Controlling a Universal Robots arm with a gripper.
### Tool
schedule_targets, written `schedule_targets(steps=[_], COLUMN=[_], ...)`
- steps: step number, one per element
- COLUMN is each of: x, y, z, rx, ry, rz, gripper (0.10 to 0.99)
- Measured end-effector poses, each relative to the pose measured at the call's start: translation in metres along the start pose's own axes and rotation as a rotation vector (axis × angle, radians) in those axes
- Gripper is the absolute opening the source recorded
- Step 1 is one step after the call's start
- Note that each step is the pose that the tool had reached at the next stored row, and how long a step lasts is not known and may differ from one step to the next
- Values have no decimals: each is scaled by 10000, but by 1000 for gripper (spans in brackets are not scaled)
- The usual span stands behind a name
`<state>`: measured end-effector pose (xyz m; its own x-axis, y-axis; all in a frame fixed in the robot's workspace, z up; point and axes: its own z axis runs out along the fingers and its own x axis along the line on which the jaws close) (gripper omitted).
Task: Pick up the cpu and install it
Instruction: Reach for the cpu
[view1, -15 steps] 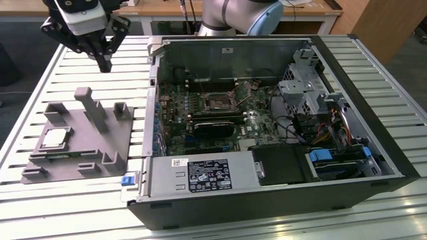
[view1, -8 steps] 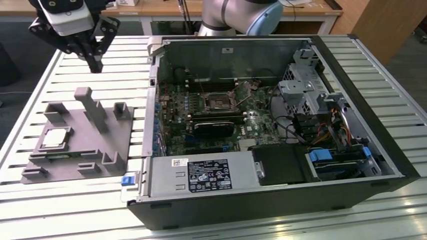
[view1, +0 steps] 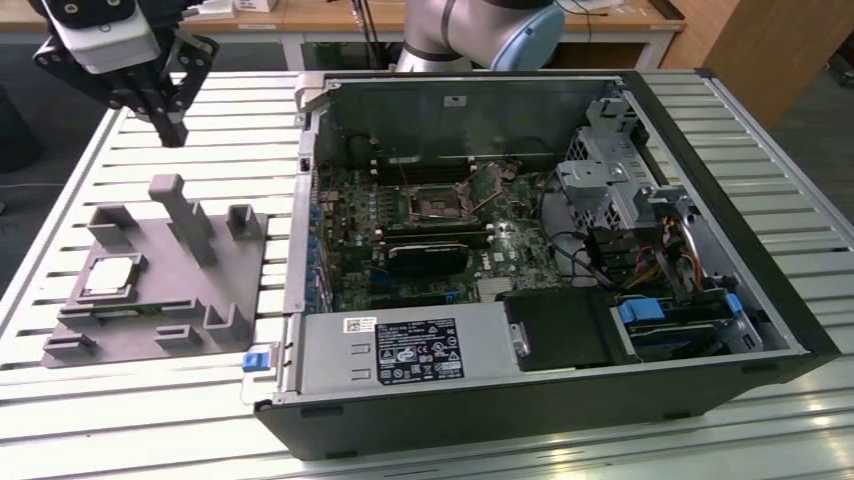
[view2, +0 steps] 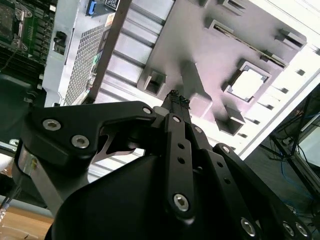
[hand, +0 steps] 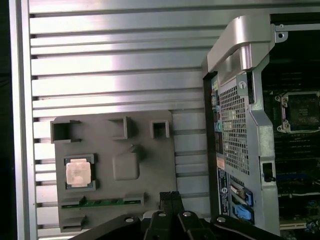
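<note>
Cpu in grey tray's square recess

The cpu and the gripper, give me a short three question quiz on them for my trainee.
1. True or false: the cpu sits in the motherboard socket.
2. The gripper is: A shut on the cpu, B wide open, C shut and empty.
3. In the exterior view, which side of the computer case is the grey tray on?
Key: 1 false; 2 C; 3 the exterior view's left.
</note>
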<state>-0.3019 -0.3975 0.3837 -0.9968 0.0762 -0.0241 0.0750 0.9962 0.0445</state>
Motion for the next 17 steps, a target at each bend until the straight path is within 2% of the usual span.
schedule_targets(steps=[12,17], x=[242,410], y=[-19,-31], z=[6,5], rx=[0,0], ry=[0,1], rz=[0,1], gripper=[106,106])
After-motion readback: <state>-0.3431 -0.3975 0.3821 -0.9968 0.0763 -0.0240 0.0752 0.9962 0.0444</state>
